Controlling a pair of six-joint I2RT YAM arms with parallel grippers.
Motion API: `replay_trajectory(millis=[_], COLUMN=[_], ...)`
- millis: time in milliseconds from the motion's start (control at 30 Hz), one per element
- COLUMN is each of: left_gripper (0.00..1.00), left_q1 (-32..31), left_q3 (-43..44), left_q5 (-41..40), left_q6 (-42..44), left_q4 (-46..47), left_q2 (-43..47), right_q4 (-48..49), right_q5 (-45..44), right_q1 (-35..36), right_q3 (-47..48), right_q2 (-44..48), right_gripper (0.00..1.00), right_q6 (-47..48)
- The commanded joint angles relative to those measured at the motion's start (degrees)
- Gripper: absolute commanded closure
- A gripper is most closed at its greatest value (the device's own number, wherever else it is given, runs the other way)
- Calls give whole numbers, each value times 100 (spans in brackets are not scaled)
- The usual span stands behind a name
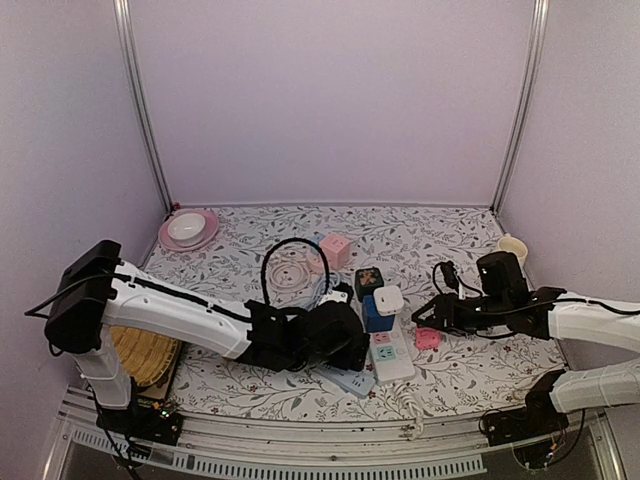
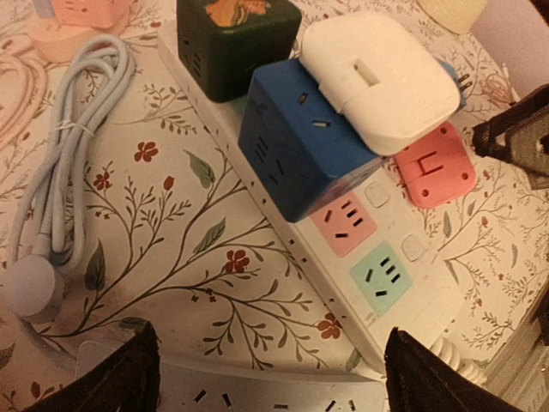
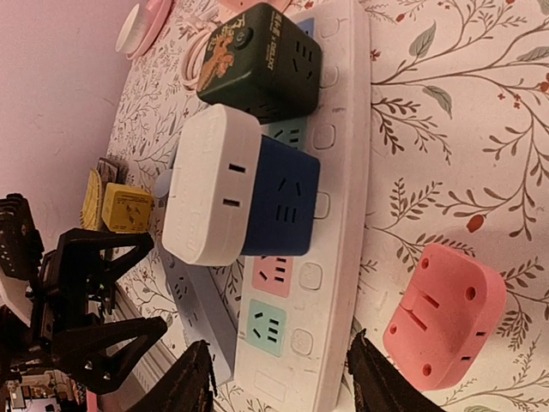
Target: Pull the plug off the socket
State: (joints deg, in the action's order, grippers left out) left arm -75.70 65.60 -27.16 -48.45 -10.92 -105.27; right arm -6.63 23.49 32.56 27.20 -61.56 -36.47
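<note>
Floral cloth covers the table between pale lilac walls. From the top camera I see a long white plastic strip near the front edge. A blue cube stands on it, and a rounded white plug is seated on top of the cube. A pink plug lies loose on the cloth just right of the strip. I cannot read jaw width from up here.

On the left wrist camera, the left gripper is spread wide and holds nothing. Its dark fingers sit at the bottom corners, well short of the cube. A glossy white cable, bundled and tied, lies left of the strip; the right wrist view does not show it.

On the right wrist camera, the right gripper also gapes, empty, its fingers framing the strip's near end, with the pink plug just beside one finger. Here I get the white plug's two-slot face and its smooth, softly rounded corners. A dark green cube sits behind the blue one. A small yellow cube shows only here, not on the left wrist camera.
</note>
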Motion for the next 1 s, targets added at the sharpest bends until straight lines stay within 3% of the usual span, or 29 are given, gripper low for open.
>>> replay_trajectory(millis=[0,333,967], left_gripper=[9,9,9], left_q1=[240,916,1365], left_q3=[-211,-268,216], left_q5=[295,1026,1607], left_q6=[55,97,96], left_q4=[457,1037,1353], left_q2=[378,433,-391], right_q4=[942,1888,2748], right_q5=[297,572,917], right_q1=[-17,-17,-20], right_q3=[147,446,520], right_q2=[-342,-1206,-1820], right_gripper=[45,45,55], right_q6=[-364,-826,-1368])
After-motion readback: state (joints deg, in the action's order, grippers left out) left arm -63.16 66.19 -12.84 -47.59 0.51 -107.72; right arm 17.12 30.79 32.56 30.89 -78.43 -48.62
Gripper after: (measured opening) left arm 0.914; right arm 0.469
